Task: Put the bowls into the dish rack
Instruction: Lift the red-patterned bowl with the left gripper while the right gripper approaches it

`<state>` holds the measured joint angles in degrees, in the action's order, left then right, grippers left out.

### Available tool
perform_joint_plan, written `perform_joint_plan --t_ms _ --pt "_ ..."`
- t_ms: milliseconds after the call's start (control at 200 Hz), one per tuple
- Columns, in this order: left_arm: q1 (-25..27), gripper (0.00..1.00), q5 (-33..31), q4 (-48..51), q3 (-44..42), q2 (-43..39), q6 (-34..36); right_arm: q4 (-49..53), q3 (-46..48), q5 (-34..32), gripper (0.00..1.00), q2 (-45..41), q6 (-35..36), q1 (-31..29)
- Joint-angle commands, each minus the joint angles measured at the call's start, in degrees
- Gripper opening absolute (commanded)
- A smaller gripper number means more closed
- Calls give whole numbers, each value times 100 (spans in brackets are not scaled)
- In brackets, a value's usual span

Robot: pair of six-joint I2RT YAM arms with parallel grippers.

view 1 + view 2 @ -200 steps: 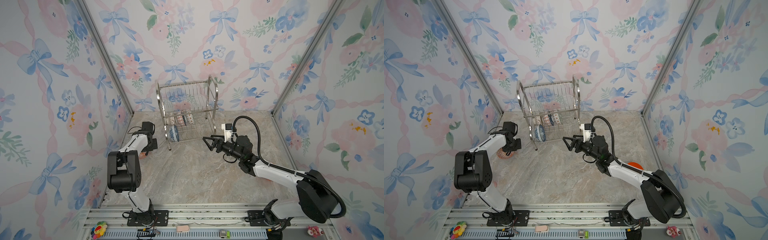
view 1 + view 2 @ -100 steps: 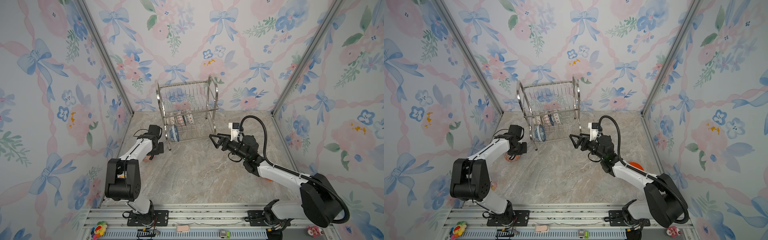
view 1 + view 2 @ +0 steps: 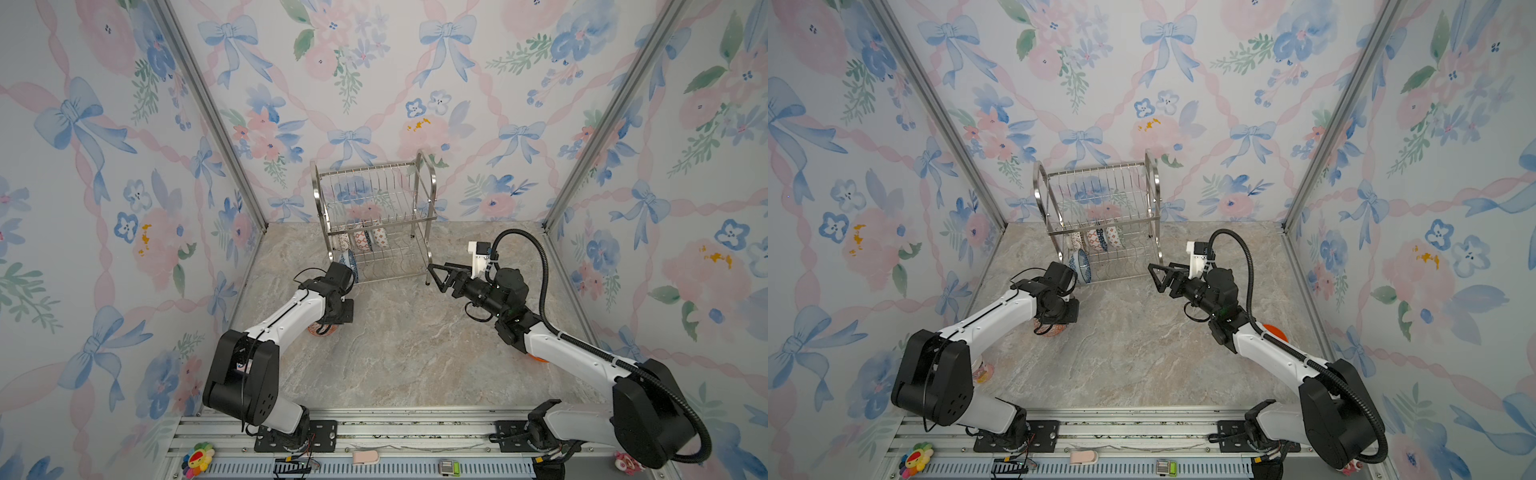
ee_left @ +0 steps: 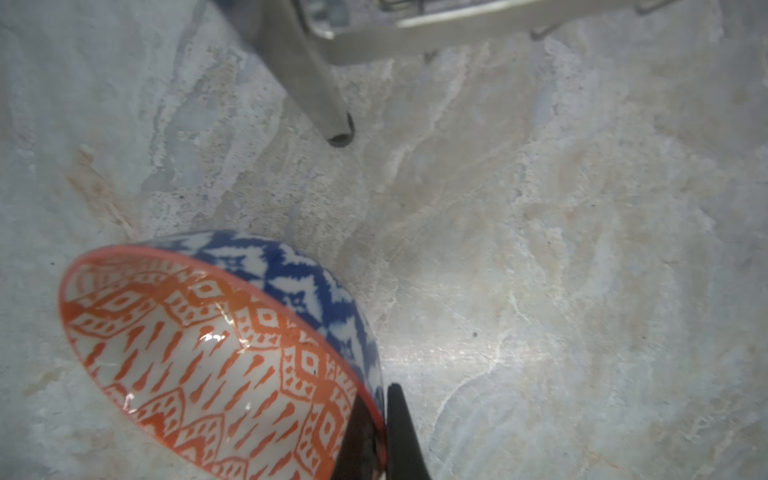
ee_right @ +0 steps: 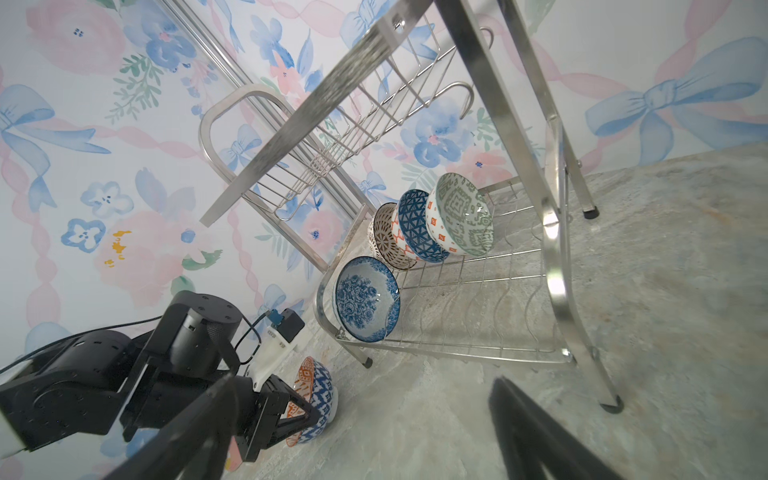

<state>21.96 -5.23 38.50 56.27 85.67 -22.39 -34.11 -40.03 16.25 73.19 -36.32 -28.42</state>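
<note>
Left gripper (image 4: 380,434) is clamping the rim of the orange-and-blue bowl (image 4: 199,353), one finger inside and one outside. The bowl is tilting on edge just left of centre in both top views, near the front-left leg of the dish rack (image 3: 374,216). Can't tell whether it's touching the bench (image 3: 395,353).

Right gripper (image 3: 435,277) is hanging wide open and empty, right of centre, just beside the rack's front-right leg.

The rack is standing at back centre. Its lower tier is holding four bowls on edge:
- blue floral bowl (image 5: 365,299) at the near-left end
- behind it, a row of lattice bowl (image 5: 386,239), blue triangle bowl (image 5: 417,226) and grey-green bowl (image 5: 459,214)

Plain orange bowl (image 3: 1273,332) is sitting on the bench at right, partly hidden by the right arm.
</note>
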Motion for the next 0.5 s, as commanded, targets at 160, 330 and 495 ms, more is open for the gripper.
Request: perform_joint_plan --t_ms 160,330,495 --pt "1414 0 269 128 509 646 -734 697 74 -228 97 -498 368 267" --pt "2045 0 217 61 1169 1425 -809 1018 108 -244 97 -634 336 550" --pt "2488 0 313 70 2004 2176 -760 1398 149 -263 97 -807 351 819"
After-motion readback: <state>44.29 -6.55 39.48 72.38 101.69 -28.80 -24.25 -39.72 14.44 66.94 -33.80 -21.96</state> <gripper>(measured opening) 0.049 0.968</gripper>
